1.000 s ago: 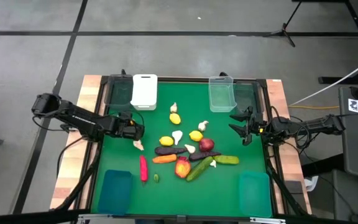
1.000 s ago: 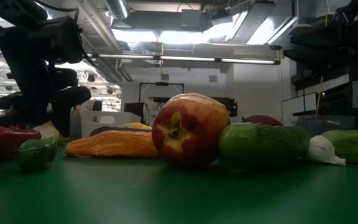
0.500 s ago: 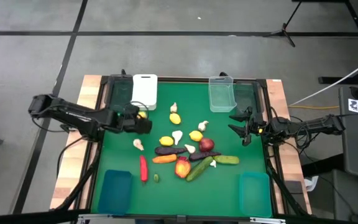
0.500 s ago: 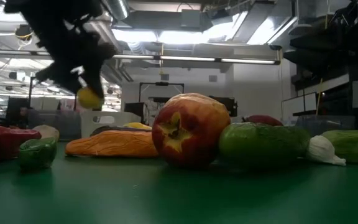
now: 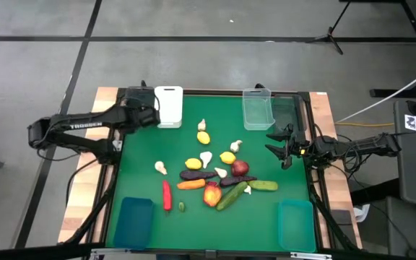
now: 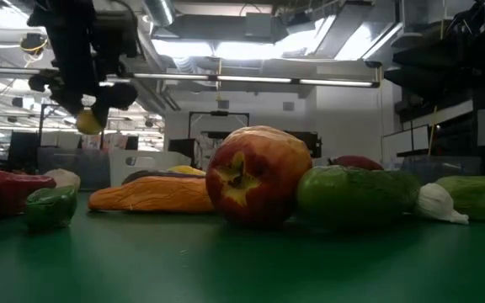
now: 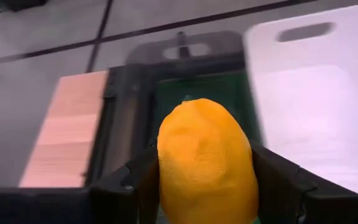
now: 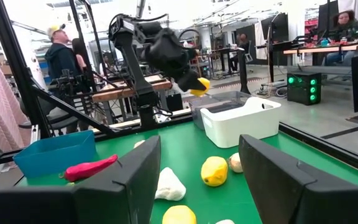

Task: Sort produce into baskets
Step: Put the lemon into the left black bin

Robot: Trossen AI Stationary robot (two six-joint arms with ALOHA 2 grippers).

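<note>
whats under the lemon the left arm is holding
The lemon, gripped in the left gripper, hangs over the dark bin; its green floor shows, the rest is covered.

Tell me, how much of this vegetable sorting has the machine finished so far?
Hardly any. The white bin and clear bin look empty from above. In hand: the left gripper holds a lemon up over the dark bin beside the white one. Left: the pile on the green mat, including the chili, carrot and cucumbers. The right gripper waits open at the mat's edge.

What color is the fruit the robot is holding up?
Yellow: the lemon in the left gripper, clearest in the left wrist view.
</note>
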